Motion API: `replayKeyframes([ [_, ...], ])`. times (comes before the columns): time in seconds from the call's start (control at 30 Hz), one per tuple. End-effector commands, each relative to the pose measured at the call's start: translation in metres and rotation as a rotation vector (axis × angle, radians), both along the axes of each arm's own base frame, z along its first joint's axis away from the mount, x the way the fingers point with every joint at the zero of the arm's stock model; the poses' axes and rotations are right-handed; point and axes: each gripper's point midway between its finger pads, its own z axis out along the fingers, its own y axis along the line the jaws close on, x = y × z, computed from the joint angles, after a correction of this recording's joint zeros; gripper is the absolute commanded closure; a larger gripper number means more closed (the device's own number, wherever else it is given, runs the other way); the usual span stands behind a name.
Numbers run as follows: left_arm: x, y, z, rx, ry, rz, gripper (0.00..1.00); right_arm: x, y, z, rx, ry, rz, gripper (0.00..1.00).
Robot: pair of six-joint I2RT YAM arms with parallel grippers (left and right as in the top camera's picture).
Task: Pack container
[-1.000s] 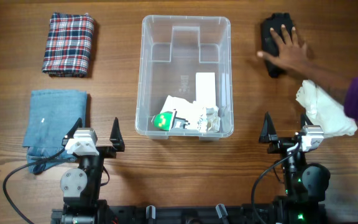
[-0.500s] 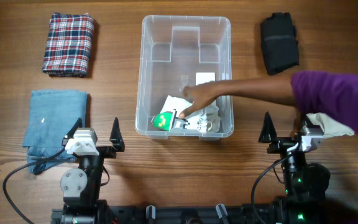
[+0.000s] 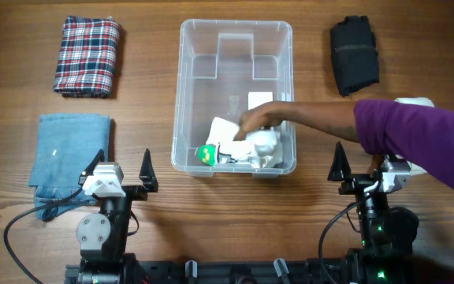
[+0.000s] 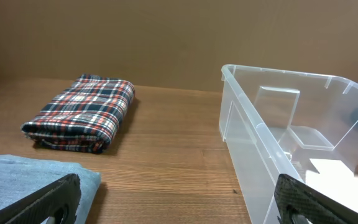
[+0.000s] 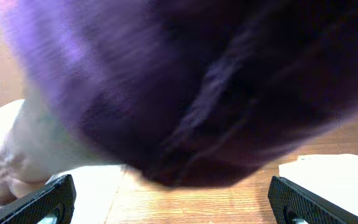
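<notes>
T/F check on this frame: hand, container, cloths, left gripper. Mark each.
1. A person's hand reaches into the clear container. True.
2. The plaid cloth lies inside the container. False: it lies on the table, left of the container.
3. The left gripper clamps the blue cloth. False: its fingers stand open, holding nothing.
4. The black cloth lies on the table, right of the container. True.

The overhead camera looks straight down on the whole table [image 3: 156,31]. The left wrist camera looks low along it, sharing the container [image 3: 181,95] and plaid cloth [image 3: 87,57]. A near purple sleeve [image 5: 216,81] fills the right wrist view.
</notes>
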Motion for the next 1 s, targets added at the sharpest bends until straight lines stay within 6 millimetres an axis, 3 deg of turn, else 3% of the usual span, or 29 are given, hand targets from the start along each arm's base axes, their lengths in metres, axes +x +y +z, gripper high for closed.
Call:
replayKeyframes([
  [0.0,-0.0003,0.0025,-0.0008,0.016,0.000,0.011,0.00,-0.0004,0.0035,0.0013,-0.018,-0.008,0.019,0.00],
  [0.97,-0.0003,0.0025,-0.0007,0.016,0.000,0.011,0.00,-0.0004,0.0035,0.0012,-0.018,-0.007,0.019,0.00],
])
